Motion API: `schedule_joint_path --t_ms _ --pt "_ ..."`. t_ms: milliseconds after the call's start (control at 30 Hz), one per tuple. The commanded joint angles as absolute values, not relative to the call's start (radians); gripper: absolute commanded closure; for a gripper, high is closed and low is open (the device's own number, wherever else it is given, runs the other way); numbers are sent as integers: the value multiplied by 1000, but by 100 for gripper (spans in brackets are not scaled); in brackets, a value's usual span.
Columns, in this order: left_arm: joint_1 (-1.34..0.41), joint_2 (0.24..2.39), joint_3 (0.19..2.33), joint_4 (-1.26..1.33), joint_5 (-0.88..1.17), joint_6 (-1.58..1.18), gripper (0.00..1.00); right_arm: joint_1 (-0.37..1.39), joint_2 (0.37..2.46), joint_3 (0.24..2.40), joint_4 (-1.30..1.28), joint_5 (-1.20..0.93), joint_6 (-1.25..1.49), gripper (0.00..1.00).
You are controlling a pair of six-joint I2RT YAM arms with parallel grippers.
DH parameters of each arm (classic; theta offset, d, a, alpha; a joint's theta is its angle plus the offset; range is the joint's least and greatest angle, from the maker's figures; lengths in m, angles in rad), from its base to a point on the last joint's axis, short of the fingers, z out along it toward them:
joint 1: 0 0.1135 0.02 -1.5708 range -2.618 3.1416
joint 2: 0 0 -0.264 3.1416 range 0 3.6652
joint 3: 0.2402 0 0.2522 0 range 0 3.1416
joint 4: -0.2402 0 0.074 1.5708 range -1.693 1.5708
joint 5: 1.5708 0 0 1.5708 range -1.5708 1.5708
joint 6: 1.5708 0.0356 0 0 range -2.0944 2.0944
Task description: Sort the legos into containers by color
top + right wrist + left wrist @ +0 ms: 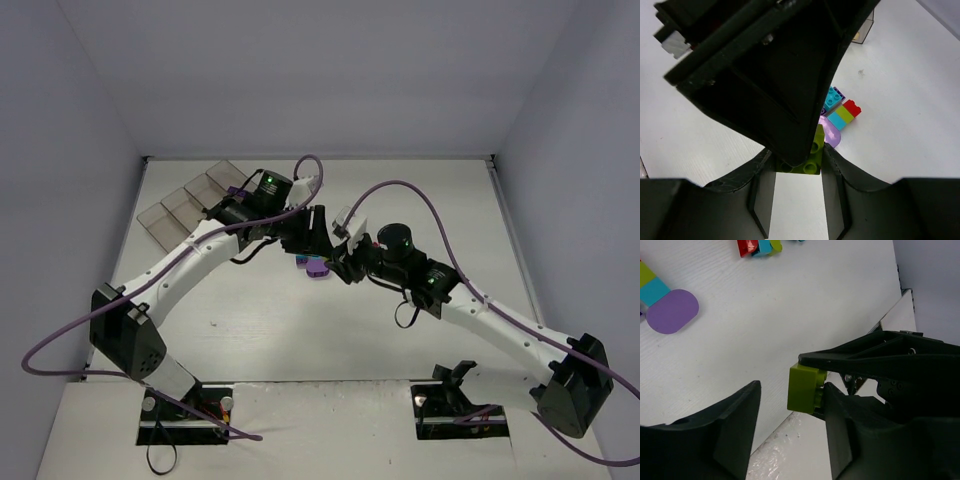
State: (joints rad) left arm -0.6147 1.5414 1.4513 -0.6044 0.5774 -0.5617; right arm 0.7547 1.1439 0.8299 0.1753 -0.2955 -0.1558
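Observation:
A lime green lego (801,159) sits pinched between my right gripper's (799,155) fingers, above the table. My left gripper (791,390) is open around the same lime lego (805,389): its right finger touches the studs and its left finger stands well apart. Both grippers meet at the table's middle, left (318,232) and right (341,250). Loose legos (315,268) lie just below them: a round purple piece (830,135), a cyan-lime-red strip (844,114) and a cyan brick (833,98). The containers (190,203) stand at the far left.
In the left wrist view the round purple piece (672,311) lies at the left, and a red, cyan and lime cluster (759,246) at the top edge. A corner of a smoky bin (862,32) shows at the top of the right wrist view. Walls close in the table.

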Motion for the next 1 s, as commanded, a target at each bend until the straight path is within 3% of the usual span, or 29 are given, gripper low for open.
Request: schedule_joint_path --t_ms 0,100,233,267,333,400,433,533,667,967 --pt "-629 1535 1497 -528 601 -569 56 764 1128 877 253 -316 -175 93" --pt "-634 1545 1491 -523 606 -572 63 764 1126 876 252 -310 -179 93" --pt "-635 1545 1477 -508 612 -577 89 765 1126 874 253 -296 -184 93" --pt "-635 1543 1476 -508 600 -575 99 762 1129 876 253 -282 -181 90" --pt "-635 1537 1474 -511 585 -572 100 762 1135 877 253 -269 -170 85" --pt "-629 1534 1471 -523 540 -566 100 761 1149 880 247 -233 -158 62" --pt "-624 1532 1471 -531 525 -554 100 759 1150 881 247 -223 -150 44" --pt "-588 1536 1473 -575 479 -522 100 747 1166 888 229 -180 -123 24" --pt "-485 1526 1466 -635 419 -494 100 706 1189 897 207 -71 -57 21" --pt "-163 1551 1505 -701 54 -518 100 519 1209 888 115 225 211 20"
